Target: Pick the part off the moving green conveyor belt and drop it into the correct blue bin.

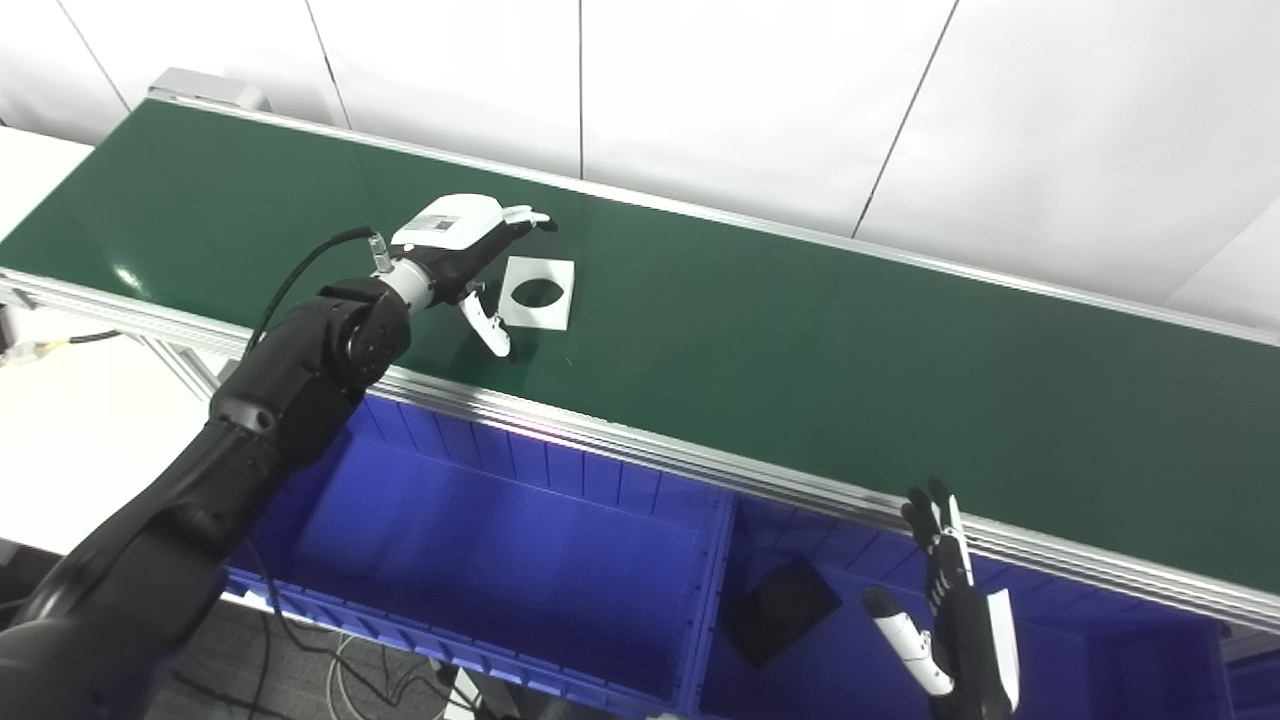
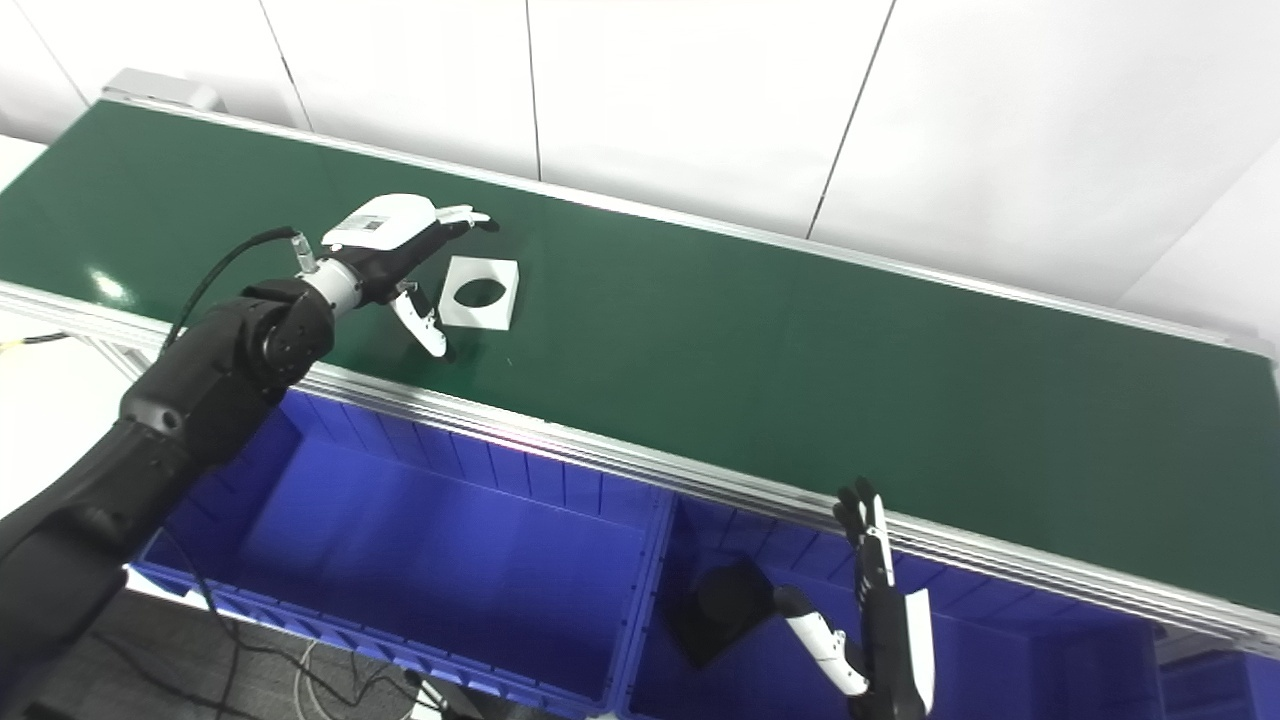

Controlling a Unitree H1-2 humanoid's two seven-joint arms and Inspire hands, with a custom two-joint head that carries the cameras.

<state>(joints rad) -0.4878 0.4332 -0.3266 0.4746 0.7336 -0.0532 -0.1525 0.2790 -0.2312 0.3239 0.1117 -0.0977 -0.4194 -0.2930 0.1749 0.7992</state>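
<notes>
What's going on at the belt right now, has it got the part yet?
Not yet. The left hand is out over the green conveyor belt with its fingers spread beside the white square part with a round hole, which lies flat on the belt, not gripped. The right hand waits open over the right blue bin, which already holds a dark flat piece. The left blue bin below the belt shows nothing in it.

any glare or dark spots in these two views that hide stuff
Left eye view: a small glare spot on the green conveyor belt at its left end, hiding nothing; the white square part reads crisply beside the left hand. Right eye view: the black part in the right blue bin sits in shadow, its outline murky.
</notes>
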